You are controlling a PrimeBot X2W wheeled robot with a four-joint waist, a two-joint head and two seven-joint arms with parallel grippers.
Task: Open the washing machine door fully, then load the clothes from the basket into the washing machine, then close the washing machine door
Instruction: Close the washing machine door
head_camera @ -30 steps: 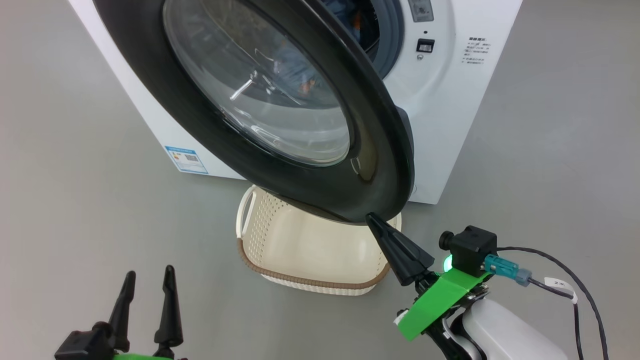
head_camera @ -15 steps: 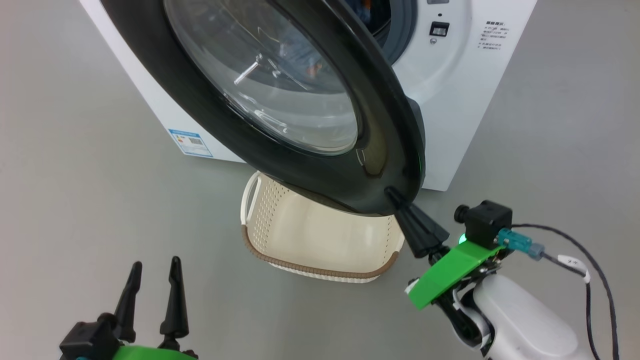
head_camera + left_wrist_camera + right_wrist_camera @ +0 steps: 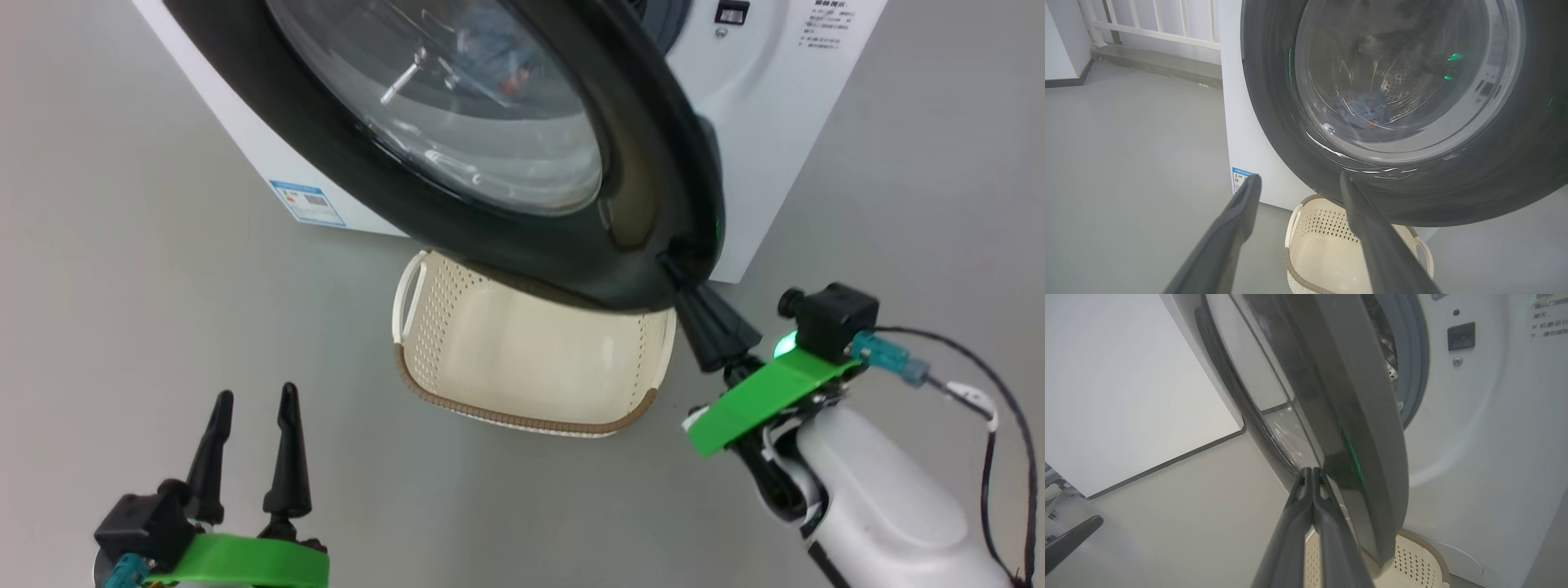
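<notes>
The right gripper (image 3: pixel 668 263), clenched on nothing, is pressing its joined tips against the right edge of the half-open washing machine door (image 3: pixel 457 122), apparently to swing it shut above the empty basket (image 3: pixel 506 418), while the left gripper (image 3: pixel 255 394) is idling released, near left.

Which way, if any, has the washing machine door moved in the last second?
Yes. The washing machine door has swung further shut, its rim closer to the washing machine, with the right gripper at its edge.

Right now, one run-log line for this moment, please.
stage: close door | right tool: shut, tip against door rim | left tool: open, idle | basket: looks empty | clothes: in drum
</notes>
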